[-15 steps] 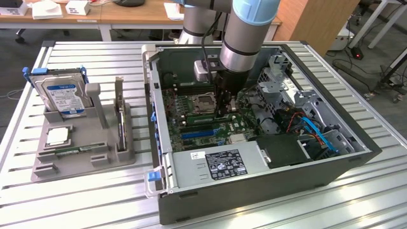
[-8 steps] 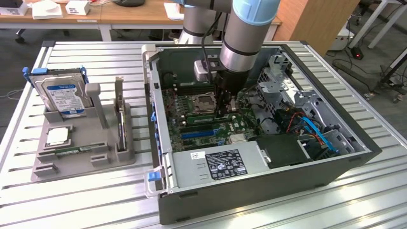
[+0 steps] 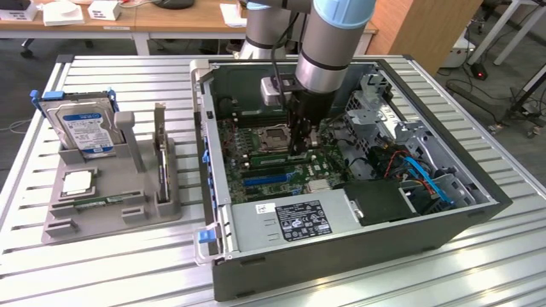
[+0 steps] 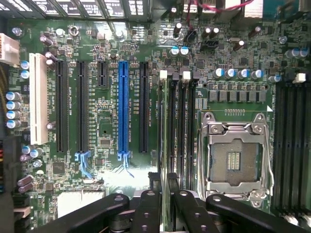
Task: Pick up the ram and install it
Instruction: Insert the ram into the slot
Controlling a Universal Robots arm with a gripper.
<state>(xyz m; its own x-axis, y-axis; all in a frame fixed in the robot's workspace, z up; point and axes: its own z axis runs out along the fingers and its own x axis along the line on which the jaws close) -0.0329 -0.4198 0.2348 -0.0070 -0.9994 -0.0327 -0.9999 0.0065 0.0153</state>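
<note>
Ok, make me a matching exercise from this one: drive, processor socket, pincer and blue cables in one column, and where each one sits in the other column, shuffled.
Things
1. drive
2. socket
3. pincer
4. cables

Places
A. hanging from the arm, just over the motherboard
B. upright in the grey holder, outside the case
C. in the case, at the exterior view's right
D. set on the motherboard, beside the memory slots

Pairs: 1-B, 2-D, 3-A, 4-C
</note>
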